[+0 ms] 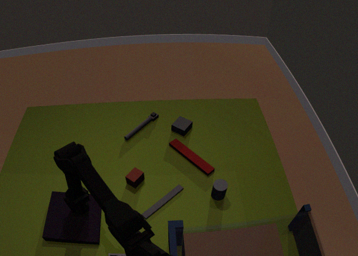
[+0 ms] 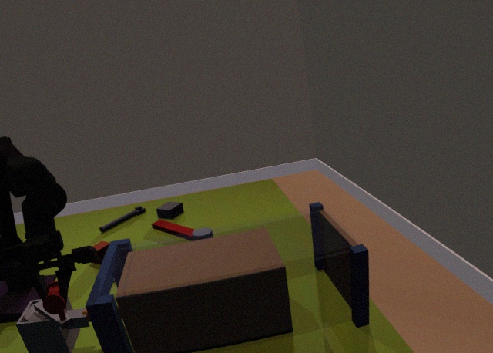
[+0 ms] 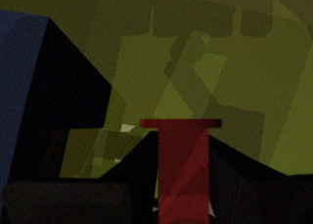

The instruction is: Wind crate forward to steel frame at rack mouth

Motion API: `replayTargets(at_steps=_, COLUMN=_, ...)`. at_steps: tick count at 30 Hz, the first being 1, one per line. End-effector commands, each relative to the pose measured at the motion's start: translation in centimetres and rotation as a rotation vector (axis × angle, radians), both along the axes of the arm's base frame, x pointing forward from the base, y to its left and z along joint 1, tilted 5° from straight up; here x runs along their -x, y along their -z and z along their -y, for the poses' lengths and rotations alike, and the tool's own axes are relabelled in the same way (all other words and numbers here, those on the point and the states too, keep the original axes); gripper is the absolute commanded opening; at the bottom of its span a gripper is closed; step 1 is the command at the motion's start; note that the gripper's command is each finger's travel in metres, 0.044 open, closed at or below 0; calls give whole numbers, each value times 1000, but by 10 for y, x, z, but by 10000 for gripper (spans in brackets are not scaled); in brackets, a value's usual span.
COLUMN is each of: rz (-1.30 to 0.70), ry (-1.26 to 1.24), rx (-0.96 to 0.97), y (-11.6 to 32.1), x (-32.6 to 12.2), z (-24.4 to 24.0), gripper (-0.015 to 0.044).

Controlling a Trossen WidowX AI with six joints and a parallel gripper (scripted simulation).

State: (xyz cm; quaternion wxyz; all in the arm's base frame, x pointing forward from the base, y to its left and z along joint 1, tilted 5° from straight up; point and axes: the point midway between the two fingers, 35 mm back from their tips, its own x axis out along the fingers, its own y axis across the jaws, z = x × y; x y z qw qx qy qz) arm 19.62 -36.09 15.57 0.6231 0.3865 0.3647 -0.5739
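The brown crate [image 1: 231, 241] [image 2: 202, 265] sits flat in the clear-panelled cubby. Its front is very close to the blue frame [image 1: 172, 236] [image 2: 104, 289] at the mouth; whether they touch I cannot tell. The winch [image 2: 43, 337] is an open-topped grey box in front of that frame, with a flat grey piece and a bit of orange between them. My gripper [image 2: 54, 291] [image 3: 176, 138] is shut on the red winch handle [image 2: 54, 304] [image 3: 183, 195], above the winch top. The key's lower end and the hole are hidden. The fingers are outside the top view.
A dark wrench-like tool [image 1: 140, 127] [image 2: 121, 220], a dark block [image 1: 182, 125] [image 2: 169, 209], a red bar [image 1: 191, 156] [image 2: 172, 228], a grey cylinder [image 1: 218, 189] [image 2: 202, 233], a red block [image 1: 135, 176] and a grey strip [image 1: 163, 202] lie on the green mat [image 1: 72, 123]. Blue posts [image 2: 360, 285] stand behind the crate.
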Motion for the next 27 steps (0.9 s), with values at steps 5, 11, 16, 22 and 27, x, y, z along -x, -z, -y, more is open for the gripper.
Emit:
replayTargets(at_steps=5, rz=19, ry=-34, rx=-33, y=2, x=-20, z=-22, gripper=0)
replayTargets(at_steps=11, rz=20, ry=-34, rx=-34, y=1, x=-24, z=-29, gripper=0)
replayTargets(at_steps=16, rz=20, ry=-34, rx=-34, y=1, x=-27, z=-35, gripper=0)
replayTargets(at_steps=22, rz=21, ry=-34, rx=-35, y=1, x=-30, z=-42, gripper=0)
replayTargets(at_steps=27, rz=21, ry=-34, rx=-36, y=0, x=-33, z=-48, gripper=0)
